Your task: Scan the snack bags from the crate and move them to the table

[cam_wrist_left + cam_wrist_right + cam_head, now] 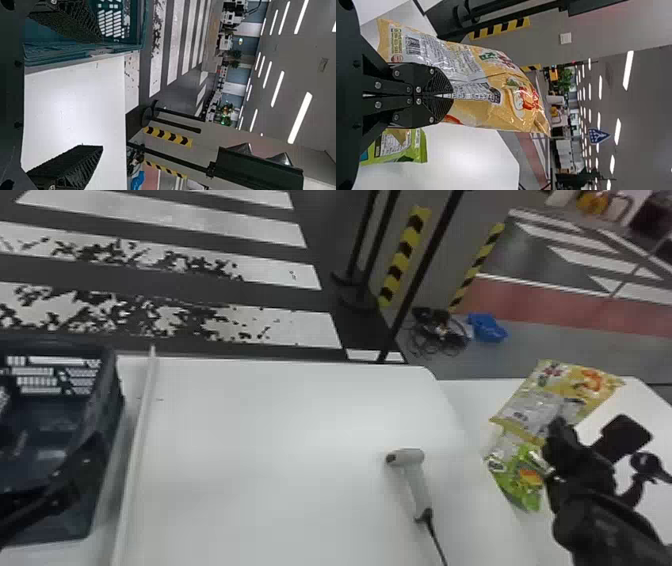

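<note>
To the right of the scanner (pixel 411 472), the yellow snack bag (pixel 545 402) is held by the right gripper (pixel 556 434), with its fingers closed upon it. The green snack bag (pixel 525 482) is also placed right of the scanner, on the white table (pixel 300 420). Well to the scanner's left, the left gripper (pixel 75 482) is seen at the crate (pixel 111 390), its fingers spread apart.

Left claw (pixel 62 472): fingers spread wide | right claw (pixel 559 426): fingers pinched together
</note>
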Tool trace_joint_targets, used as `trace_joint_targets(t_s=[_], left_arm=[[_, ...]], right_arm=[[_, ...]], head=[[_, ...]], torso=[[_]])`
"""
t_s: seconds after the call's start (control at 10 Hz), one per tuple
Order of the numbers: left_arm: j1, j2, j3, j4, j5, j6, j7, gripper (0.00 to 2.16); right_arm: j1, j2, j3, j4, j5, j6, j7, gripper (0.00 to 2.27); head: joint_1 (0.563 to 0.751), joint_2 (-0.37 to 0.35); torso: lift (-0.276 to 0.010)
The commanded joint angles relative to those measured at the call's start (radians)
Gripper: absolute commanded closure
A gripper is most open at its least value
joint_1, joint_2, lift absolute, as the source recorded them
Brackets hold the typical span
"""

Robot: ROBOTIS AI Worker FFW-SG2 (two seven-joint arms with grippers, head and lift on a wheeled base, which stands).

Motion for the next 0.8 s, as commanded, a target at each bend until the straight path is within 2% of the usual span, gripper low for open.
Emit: trace_joint_targets(t_s=[0.0, 0.3, 0.4, 0.5, 0.6, 0.7], left_arm=[[-0.005, -0.003, -0.012, 0.000, -0.005, -0.002, 0.000, 0.04], [-0.002, -0.001, -0.028, -0.002, -0.013, 0.001, 0.000, 0.04], [0.002, -0.001, -0.028, -0.006, -0.013, -0.002, 0.000, 0.04], [0.002, -0.001, -0.028, -0.008, -0.013, -0.002, 0.000, 0.04], [0.002, -0.001, -0.032, -0.009, -0.013, -0.002, 0.000, 0.04], [0.001, -0.003, -0.043, -0.009, -0.019, -0.002, 0.000, 0.04]], right_arm=[[-0.017, -0.014, 0.049, 0.064, 0.010, -0.048, -0.054, 2.24], [-0.132, -0.069, 0.073, 0.293, 0.020, -0.051, -0.070, 2.24], [-0.135, -0.070, 0.072, 0.297, 0.010, -0.020, -0.074, 1.88], [-0.124, -0.072, 0.072, 0.293, -0.008, 0.026, -0.070, 0.72], [-0.101, -0.070, 0.069, 0.267, -0.013, 0.035, -0.068, 0.00], [-0.068, -0.067, 0.063, 0.221, -0.039, 0.063, -0.068, 0.00]], head=[[0.695, -0.350], [0.695, -0.350], [0.695, -0.350], [0.695, -0.350], [0.695, -0.350], [0.695, -0.350]], torso=[[-0.095], [-0.095], [-0.095], [-0.095], [-0.095], [-0.095]])
